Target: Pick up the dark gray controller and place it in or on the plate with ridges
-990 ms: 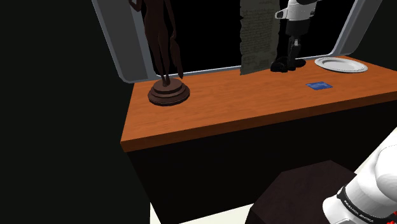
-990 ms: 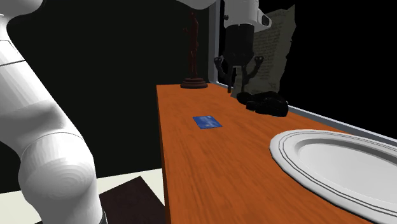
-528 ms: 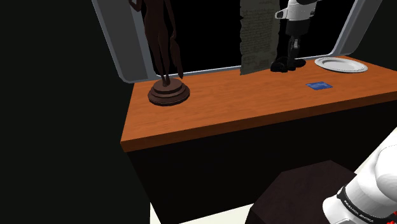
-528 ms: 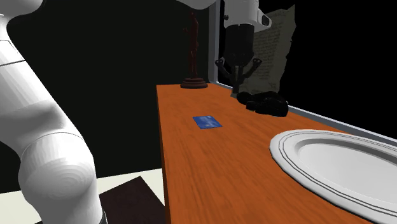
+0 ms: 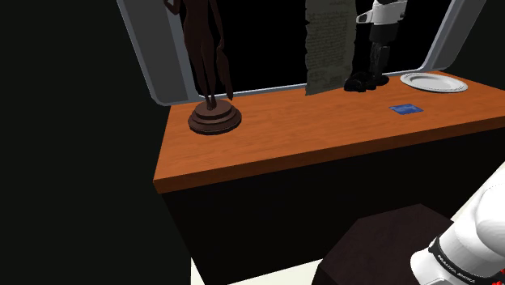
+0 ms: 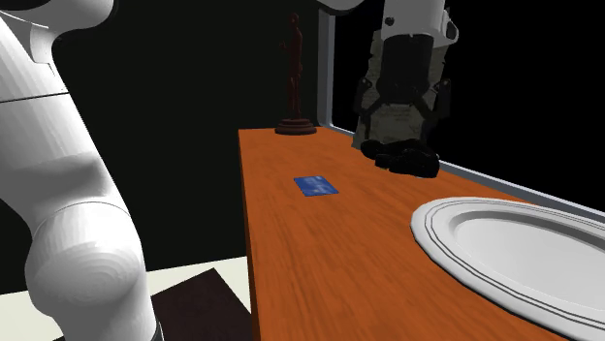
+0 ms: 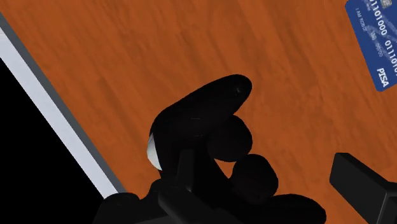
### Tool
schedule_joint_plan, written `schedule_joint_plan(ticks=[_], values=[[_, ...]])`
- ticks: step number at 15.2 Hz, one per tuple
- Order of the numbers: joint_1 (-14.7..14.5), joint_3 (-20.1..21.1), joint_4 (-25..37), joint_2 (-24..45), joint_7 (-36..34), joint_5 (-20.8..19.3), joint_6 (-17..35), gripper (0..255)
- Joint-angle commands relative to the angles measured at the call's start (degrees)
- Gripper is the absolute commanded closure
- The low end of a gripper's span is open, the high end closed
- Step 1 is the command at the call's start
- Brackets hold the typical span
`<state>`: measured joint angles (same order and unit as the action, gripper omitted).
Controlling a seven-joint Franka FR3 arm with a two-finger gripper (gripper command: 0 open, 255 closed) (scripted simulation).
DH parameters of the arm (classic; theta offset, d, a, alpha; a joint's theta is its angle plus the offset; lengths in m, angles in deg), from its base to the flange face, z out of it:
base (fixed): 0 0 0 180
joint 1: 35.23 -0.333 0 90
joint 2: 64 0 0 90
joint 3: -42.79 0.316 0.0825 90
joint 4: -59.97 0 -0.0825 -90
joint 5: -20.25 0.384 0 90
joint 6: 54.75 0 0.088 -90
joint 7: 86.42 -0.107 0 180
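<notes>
**Shoulder view.** Since half a second ago the gripper (image 5: 375, 73) has shifted a little toward the view's right. It hangs right over the dark controller (image 5: 362, 82), which lies where it lay, at the far edge of the wooden table (image 5: 267, 138). A grey printed sheet (image 5: 327, 44) stands just beside the controller on the view's left. A dark statue (image 5: 210, 73) on a round base stands well apart, further left. A blue card (image 5: 405, 108) lies flat nearer the front edge. The white plate (image 5: 434, 82) sits near the controller on the view's right, its face bare.

**Second exterior view.** The hand has swung toward the view's right and stayed at about the same height as before. The gripper (image 6: 400, 136) now covers most of the sheet behind it, its fingers spread to either side above the controller (image 6: 405, 160). The controller rests unmoved on the table (image 6: 291, 252), between the card (image 6: 316, 185) and the rear edge. The statue (image 6: 295, 77) stands at the far corner. The plate (image 6: 456, 242), with ridges round its rim, lies in the foreground apart from the controller, and only white shows inside it. The white arm (image 6: 58, 194) rises along the view's left.

**Wrist view.** The controller (image 7: 203, 127) lies on the wood directly under the gripper (image 7: 254, 197). One finger (image 7: 366, 188) stands clear of it on the side of the card (image 7: 375, 44). The other finger blends into the controller's black. The jaws stand apart and grasp nothing.
</notes>
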<state>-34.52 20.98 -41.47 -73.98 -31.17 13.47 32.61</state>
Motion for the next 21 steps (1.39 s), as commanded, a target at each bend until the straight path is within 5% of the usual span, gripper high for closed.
schedule_joint_plan(ticks=[1, 3, 10, 18, 19, 21], values=[[1.1, -2.5, 4.5, 3.8, 5.2, 1.7, -1.4, 0], [2.1, -4.1, 7.6, 6.9, 8.8, 3.1, -2.2, 0], [2.3, -3.8, -0.3, 4.9, 8.1, 2.3, 3.9, 0], [2.4, -3.7, -0.3, 4.9, 8.1, 2.3, 3.9, 0], [2.3, -3.6, -0.2, 4.9, 8.0, 2.4, 3.8, 255], [2.1, -3.4, -0.7, 4.8, 7.5, 2.4, 4.2, 255]])
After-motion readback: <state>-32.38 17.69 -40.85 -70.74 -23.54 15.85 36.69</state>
